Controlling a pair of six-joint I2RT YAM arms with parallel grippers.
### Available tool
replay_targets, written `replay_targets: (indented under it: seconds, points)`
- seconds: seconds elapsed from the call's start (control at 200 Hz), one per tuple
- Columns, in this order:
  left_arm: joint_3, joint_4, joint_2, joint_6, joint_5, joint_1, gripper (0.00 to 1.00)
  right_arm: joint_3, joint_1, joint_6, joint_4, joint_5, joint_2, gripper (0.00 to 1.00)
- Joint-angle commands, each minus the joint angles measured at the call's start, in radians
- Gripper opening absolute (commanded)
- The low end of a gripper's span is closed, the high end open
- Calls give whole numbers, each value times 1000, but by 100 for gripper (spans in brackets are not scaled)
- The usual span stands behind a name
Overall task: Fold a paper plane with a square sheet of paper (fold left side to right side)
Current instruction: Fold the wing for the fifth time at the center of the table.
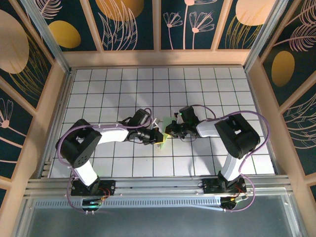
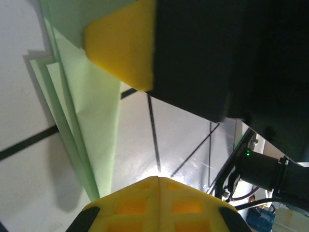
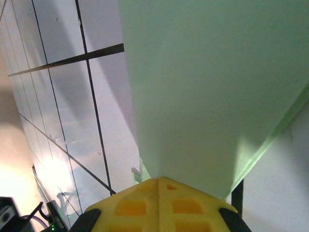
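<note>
Meeting at the centre of the white gridded desk (image 1: 123, 89), seen from above, two black-and-white arms reach in from the lower left and lower right, and the left pincer (image 1: 159, 138) and right pincer (image 1: 170, 131) almost touch. Between their tips sits the pale-green paper (image 1: 168, 123), folded small, near the middle of the frame. In the left wrist view, the left pincer's yellow pads (image 2: 145, 205) at the bottom edge are pressed together with no gap. The paper rises up the left side as several stacked, narrow folded layers, its lower tip ending just beside those pads. I cannot tell whether it is caught there. One yellow finger (image 2: 123, 43) of the right pincer lies over the paper at the top of that frame. In the right wrist view, the right pincer's pads are likewise closed tight at the bottom centre. A broad sheet of the paper covers the upper right and narrows straight down into them, so it appears pinched there.
</note>
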Motion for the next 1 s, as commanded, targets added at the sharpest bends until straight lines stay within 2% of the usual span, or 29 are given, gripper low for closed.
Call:
replay_targets:
  seconds: [0.0, 0.4, 0.525, 0.621, 0.996]
  points:
    - [19, 12, 52, 21, 19, -2, 0, -24, 2, -25, -134, 118, 60, 0]
    - [1, -105, 127, 76, -108, -18, 0, 27, -2, -11, -116, 75, -17, 0]
    - [-12, -113, 135, 75, -117, -18, 0, 50, -4, -6, -94, 48, -47, 0]
    - [-19, -111, 133, 72, -119, -18, 0, 64, -52, -18, -91, 43, -50, 0]
    - [7, -82, 96, 45, -99, -18, 0, 100, -104, -84, -131, 59, 32, 0]
